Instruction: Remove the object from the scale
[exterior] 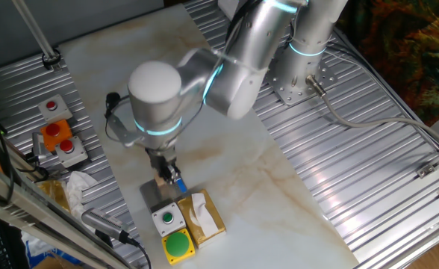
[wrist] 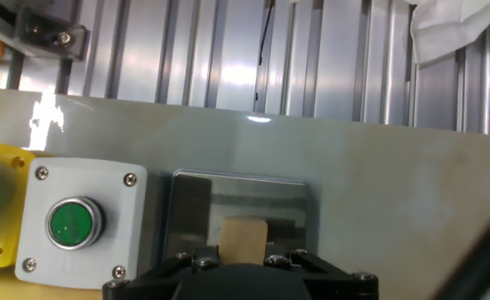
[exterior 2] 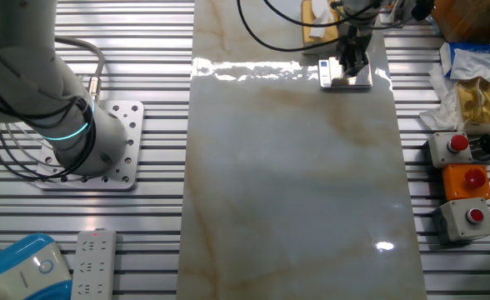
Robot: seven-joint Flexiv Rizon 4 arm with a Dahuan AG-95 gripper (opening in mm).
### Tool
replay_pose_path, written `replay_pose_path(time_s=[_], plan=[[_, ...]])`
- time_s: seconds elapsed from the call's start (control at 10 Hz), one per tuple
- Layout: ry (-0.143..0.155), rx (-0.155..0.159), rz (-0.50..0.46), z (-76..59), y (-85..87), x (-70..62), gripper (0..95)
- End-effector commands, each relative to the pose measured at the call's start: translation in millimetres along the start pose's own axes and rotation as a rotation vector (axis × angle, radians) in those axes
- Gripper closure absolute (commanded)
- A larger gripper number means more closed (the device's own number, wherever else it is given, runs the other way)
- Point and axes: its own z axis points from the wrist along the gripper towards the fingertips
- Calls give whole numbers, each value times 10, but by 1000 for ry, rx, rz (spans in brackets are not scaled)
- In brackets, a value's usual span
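The scale (wrist: 241, 196) is a flat dark-grey platform beside the grey box with a green button. It also shows in one fixed view (exterior: 154, 197) and, with its blue patch, in the other fixed view (exterior 2: 345, 80). The tiny tan cube (wrist: 243, 232) sits over the scale's near part, between my fingers. My gripper (wrist: 243, 252) points straight down over the scale, with the jaws close against both sides of the cube. In one fixed view the gripper (exterior: 165, 178) hides most of the cube. I cannot tell whether the cube is lifted off the platform.
A grey box with a green button (wrist: 77, 222) touches the scale's left side, and a yellow box with a large green button (exterior: 178, 245) lies beyond it. A yellow-brown tissue box (exterior: 204, 217) stands next to them. Red button boxes (exterior: 59, 134) sit on the ribbed metal table.
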Motion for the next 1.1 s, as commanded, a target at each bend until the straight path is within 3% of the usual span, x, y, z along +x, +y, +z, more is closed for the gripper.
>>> replay_pose_path(time_s=[0.1,0.7,1.1], plan=[[9,4,-42,-71,-183,146,950],[8,4,-91,76,-596,335,950],[12,15,-161,162,-676,417,950]])
